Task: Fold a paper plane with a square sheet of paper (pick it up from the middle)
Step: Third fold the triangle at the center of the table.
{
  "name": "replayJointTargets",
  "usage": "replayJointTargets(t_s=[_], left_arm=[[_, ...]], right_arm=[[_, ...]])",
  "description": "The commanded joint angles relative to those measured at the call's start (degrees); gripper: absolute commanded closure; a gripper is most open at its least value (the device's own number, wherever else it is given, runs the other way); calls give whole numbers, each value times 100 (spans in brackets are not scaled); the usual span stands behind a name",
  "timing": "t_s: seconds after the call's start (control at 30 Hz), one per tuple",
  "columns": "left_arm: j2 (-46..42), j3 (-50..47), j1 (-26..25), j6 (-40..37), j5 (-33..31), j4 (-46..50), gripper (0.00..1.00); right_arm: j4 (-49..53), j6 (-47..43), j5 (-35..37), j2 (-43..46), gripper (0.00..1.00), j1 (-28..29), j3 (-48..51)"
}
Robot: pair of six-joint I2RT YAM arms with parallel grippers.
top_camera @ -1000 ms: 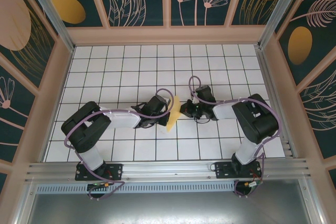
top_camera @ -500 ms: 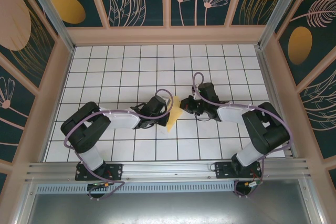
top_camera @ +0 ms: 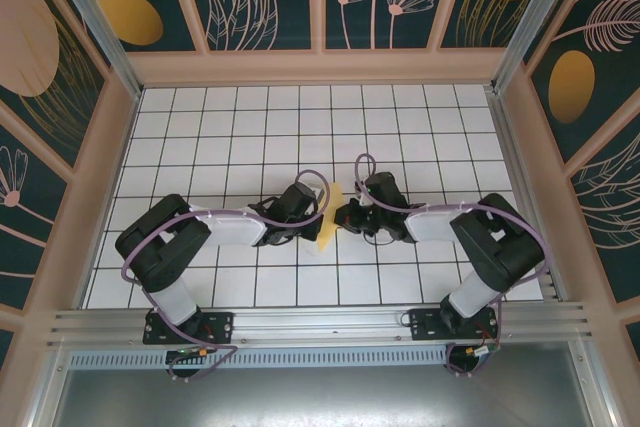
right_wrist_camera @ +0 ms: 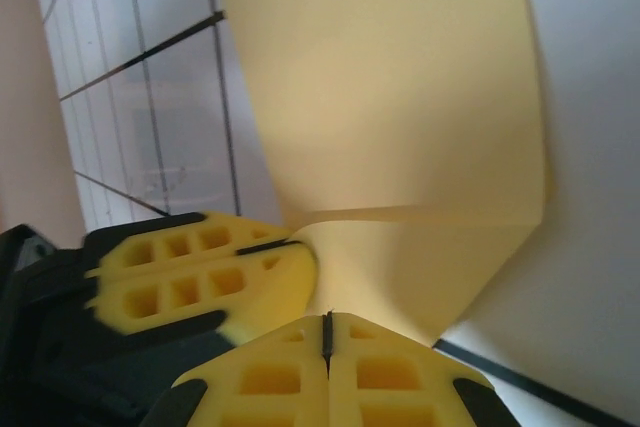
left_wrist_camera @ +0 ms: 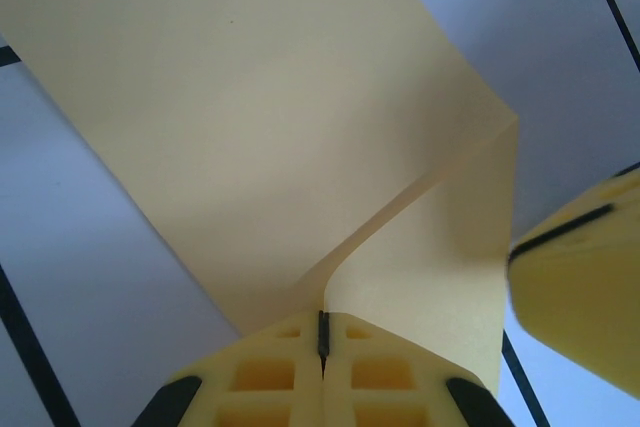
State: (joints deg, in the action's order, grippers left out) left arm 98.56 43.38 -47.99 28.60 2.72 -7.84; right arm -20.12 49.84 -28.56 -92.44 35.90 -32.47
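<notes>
The square sheet of paper [top_camera: 329,219] is pale yellow-orange and bent over on itself, lying low on the middle of the white grid table. My left gripper [top_camera: 317,215] is shut on it from the left. In the left wrist view the paper [left_wrist_camera: 300,127] curves down into the closed left gripper [left_wrist_camera: 323,325]. My right gripper [top_camera: 343,215] is shut by the sheet's other side. In the right wrist view the lower flap [right_wrist_camera: 420,267] lies beyond the closed right gripper [right_wrist_camera: 326,329], with the left fingers [right_wrist_camera: 200,282] close beside it. The paper plane is out of view.
The white tiled table [top_camera: 250,137] is boxed in by patterned walls on three sides. An aluminium rail [top_camera: 320,325] runs along the near edge by the arm bases. Both forearms lie low over the middle rows of tiles.
The right gripper has shifted a little left and nearer, closing in on the left gripper, and its forearm has swung. The left arm and the paper have hardly moved.
</notes>
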Motion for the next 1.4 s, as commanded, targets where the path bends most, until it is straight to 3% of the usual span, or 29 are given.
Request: replayJointTargets(t_s=[0.0,0.4,0.87,1.17,1.37], left_arm=[[194,-189,-15,-21,106,740,98],[207,-188,-9,-23,80,756,99],[250,-160,-12,-30,80,766,98],[264,-154,-9,-30,70,784,98],[286,-143,-11,-38,73,784,99]], right_arm=[[-63,-22,61,-256,100,22,-79],[169,-162,-51,169,100,-280,-282],[-185,-132,101,-694,100,-405,-150],[-176,-167,-110,-133,100,-421,-269],[-481,-159,-247,-372,100,-740,-39]])
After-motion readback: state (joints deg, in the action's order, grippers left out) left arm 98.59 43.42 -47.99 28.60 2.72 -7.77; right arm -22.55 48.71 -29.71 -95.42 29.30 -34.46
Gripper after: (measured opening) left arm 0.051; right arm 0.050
